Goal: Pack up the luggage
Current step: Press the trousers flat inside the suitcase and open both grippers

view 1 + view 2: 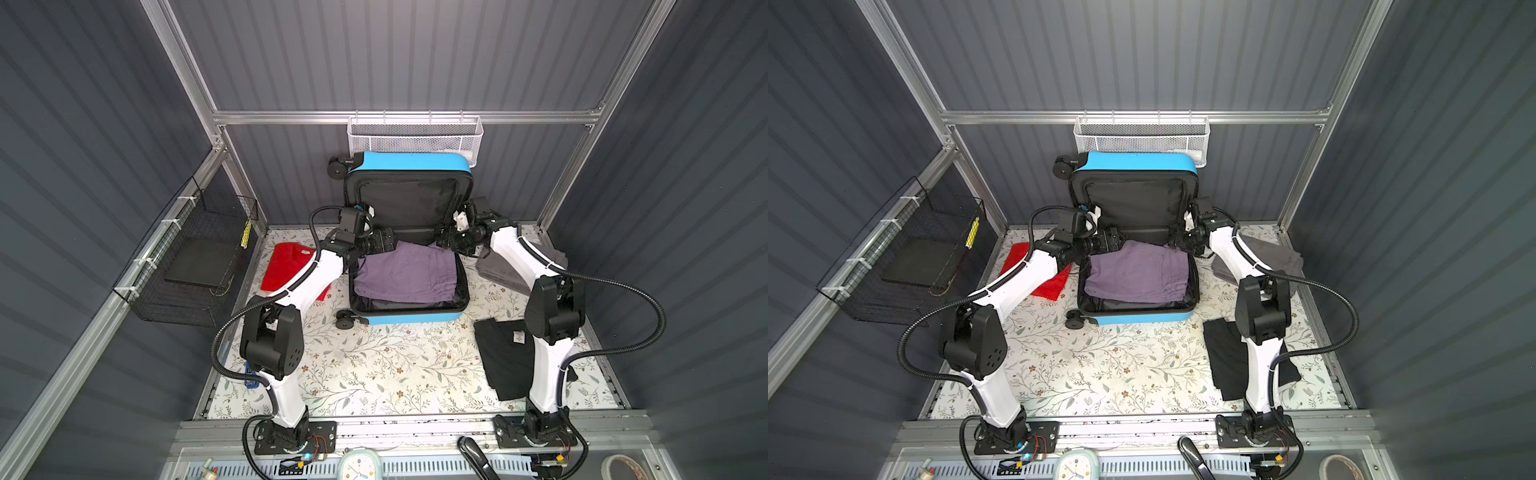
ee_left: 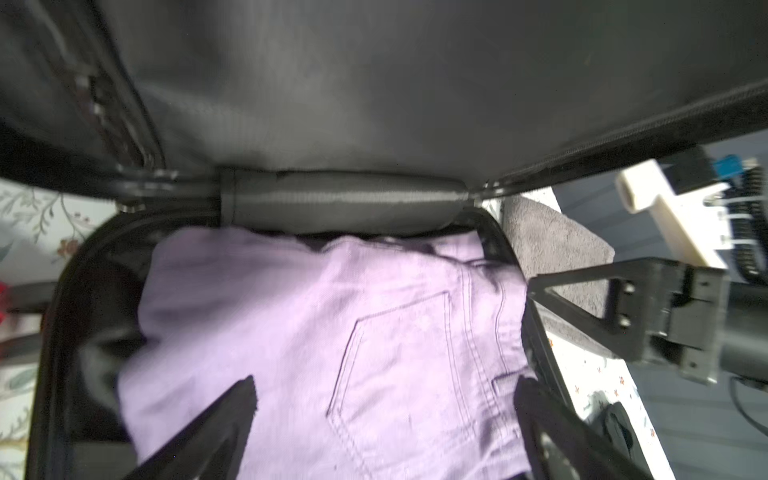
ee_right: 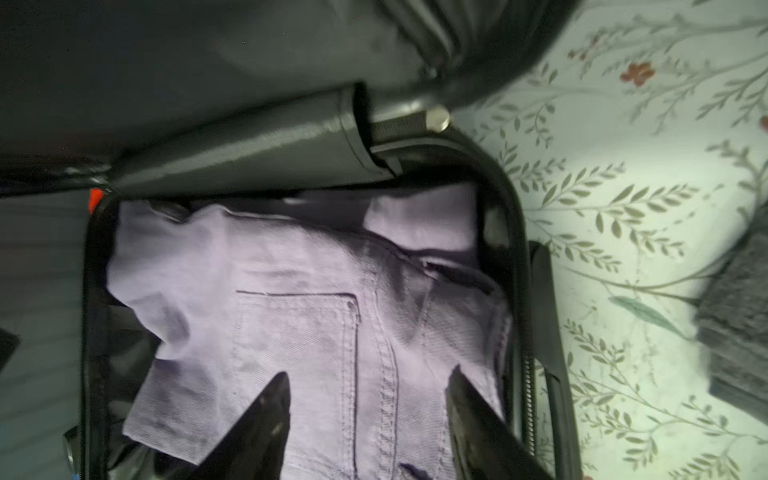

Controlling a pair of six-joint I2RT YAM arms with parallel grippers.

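Observation:
The luggage [image 1: 415, 320] [image 1: 1142, 319], a blue hard-shell case, lies open at the back of the table, its black-lined lid [image 1: 409, 199] standing upright. Folded purple trousers [image 1: 409, 272] [image 1: 1136, 270] [image 2: 332, 332] [image 3: 311, 332] fill the lower half. My left gripper [image 1: 392, 245] [image 2: 384, 380] hangs open just over the trousers at the back left corner, by the hinge. Over the back right corner my right gripper [image 1: 442, 243] [image 3: 370, 372] is open too. Neither has cloth between its fingers.
A red shirt [image 1: 291, 266] lies left of the case, a grey towel [image 1: 498, 270] to its right, and a black garment [image 1: 503, 357] under the right arm. A white mesh basket [image 1: 415, 135] hangs on the back rail and a black wire basket [image 1: 187, 266] on the left wall.

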